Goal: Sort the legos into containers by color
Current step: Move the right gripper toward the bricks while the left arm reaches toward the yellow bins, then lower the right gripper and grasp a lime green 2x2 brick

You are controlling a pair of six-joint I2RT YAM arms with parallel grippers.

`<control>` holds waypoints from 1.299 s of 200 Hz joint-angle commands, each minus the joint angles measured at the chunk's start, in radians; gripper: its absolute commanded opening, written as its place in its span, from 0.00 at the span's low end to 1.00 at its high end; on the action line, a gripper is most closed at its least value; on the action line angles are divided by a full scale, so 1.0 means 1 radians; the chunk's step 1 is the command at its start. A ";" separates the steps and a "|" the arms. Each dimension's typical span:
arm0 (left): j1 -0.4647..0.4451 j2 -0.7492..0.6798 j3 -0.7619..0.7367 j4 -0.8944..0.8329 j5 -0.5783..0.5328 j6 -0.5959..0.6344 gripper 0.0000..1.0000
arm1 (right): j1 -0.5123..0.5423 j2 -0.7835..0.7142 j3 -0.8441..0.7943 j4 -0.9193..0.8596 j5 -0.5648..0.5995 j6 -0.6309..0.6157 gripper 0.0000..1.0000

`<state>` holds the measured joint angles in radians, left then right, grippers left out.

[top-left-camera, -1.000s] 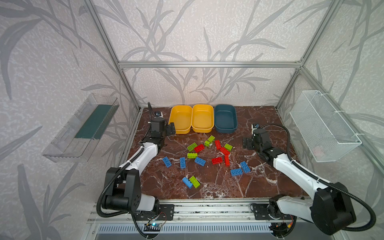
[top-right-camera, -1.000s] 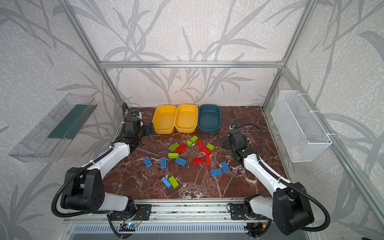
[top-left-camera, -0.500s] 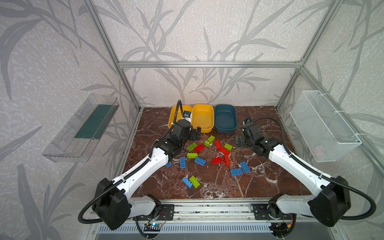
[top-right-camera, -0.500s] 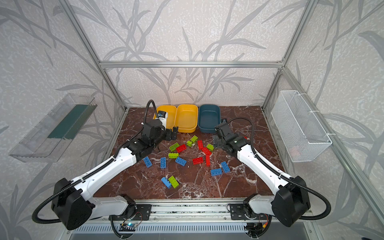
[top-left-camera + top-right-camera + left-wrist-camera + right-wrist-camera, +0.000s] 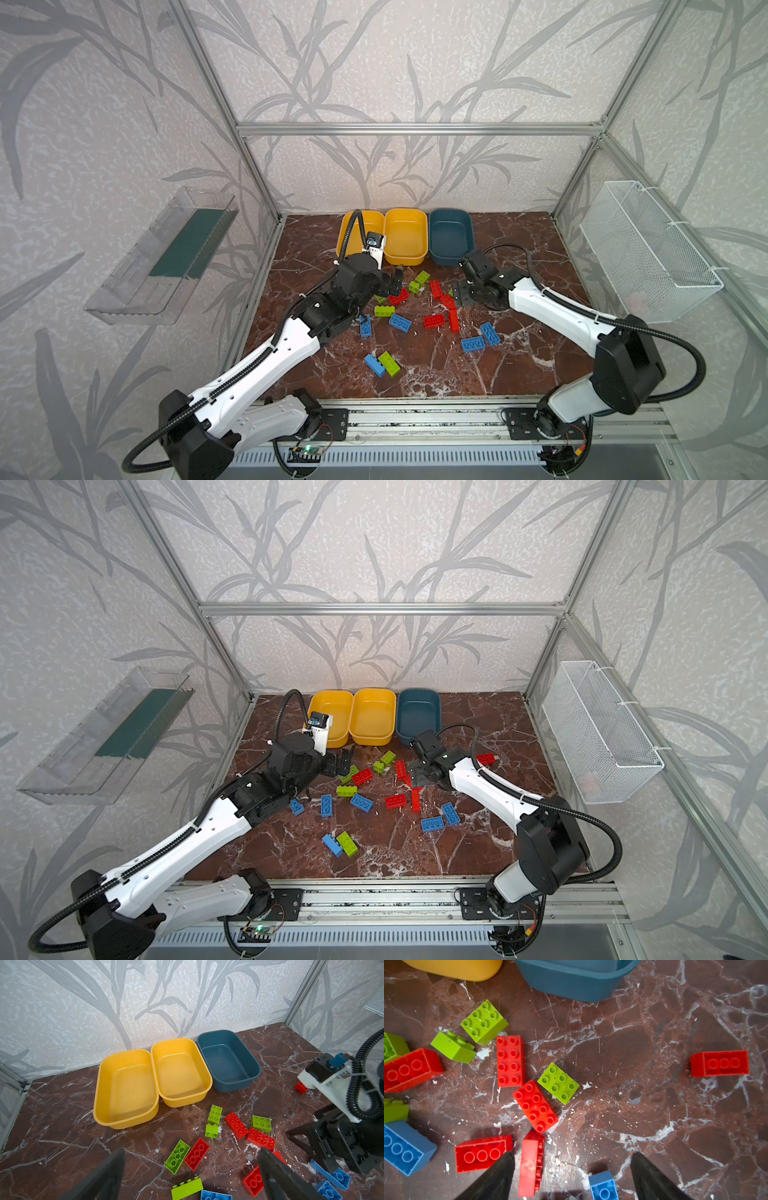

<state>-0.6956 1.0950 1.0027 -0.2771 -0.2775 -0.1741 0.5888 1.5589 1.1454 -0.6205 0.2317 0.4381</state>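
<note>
Several red, lime green and blue legos lie scattered on the marble floor (image 5: 415,357) in front of three empty containers: two yellow tubs (image 5: 405,237) (image 5: 124,1088) and a dark teal tub (image 5: 451,239). My left gripper (image 5: 392,283) (image 5: 192,1149) is open, high over an upturned green brick (image 5: 177,1156) and an upturned red brick (image 5: 197,1154). My right gripper (image 5: 457,297) (image 5: 573,1153) is open above a red brick on its side (image 5: 530,1163) and a blue brick (image 5: 603,1186). A lone red brick (image 5: 485,758) lies right of the pile.
A clear plastic tray (image 5: 166,257) hangs on the left wall and a white wire basket (image 5: 648,253) on the right wall. Aluminium frame posts stand at the back corners. A metal rail (image 5: 415,419) runs along the front edge.
Both arms have swung in from the back sides of the floor to the brick pile in the middle, and the right gripper has come down close to the bricks.
</note>
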 commanded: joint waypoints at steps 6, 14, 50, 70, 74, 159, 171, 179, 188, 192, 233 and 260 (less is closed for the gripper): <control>0.001 0.018 -0.015 0.031 -0.067 0.013 0.99 | 0.000 0.089 0.107 -0.059 -0.039 0.127 0.88; 0.000 0.032 -0.008 0.038 -0.080 0.010 0.99 | 0.000 0.121 0.142 -0.088 -0.041 0.163 0.87; 0.007 0.098 0.041 0.041 -0.068 0.041 0.99 | 0.001 0.269 0.271 -0.245 -0.022 0.391 0.87; 0.010 0.114 0.044 0.049 -0.031 0.051 0.99 | 0.000 0.297 0.273 -0.254 -0.021 0.466 0.87; 0.011 0.115 0.043 0.048 -0.027 0.051 0.99 | 0.001 0.297 0.267 -0.246 -0.019 0.478 0.87; 0.070 0.144 0.051 0.058 0.052 0.054 0.99 | -0.018 0.376 0.288 -0.207 -0.035 0.528 0.83; 0.078 0.150 0.049 0.067 0.063 0.055 0.99 | -0.024 0.377 0.272 -0.182 -0.043 0.530 0.82; 0.083 0.155 0.048 0.077 0.069 0.055 0.99 | -0.029 0.372 0.255 -0.152 -0.054 0.526 0.81; 0.086 0.164 0.048 0.089 0.075 0.058 0.99 | -0.039 0.366 0.235 -0.120 -0.068 0.525 0.81; 0.087 0.168 0.048 0.096 0.076 0.060 0.99 | -0.043 0.366 0.231 -0.112 -0.075 0.525 0.80; 0.090 0.201 0.068 0.107 0.077 0.090 0.99 | -0.070 0.390 0.235 -0.074 -0.106 0.503 0.76; 0.094 0.205 0.070 0.098 0.080 0.096 0.99 | -0.077 0.418 0.255 -0.067 -0.112 0.498 0.75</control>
<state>-0.6075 1.2968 1.0336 -0.1883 -0.2073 -0.1070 0.5163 1.9404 1.3849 -0.6975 0.1371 0.9459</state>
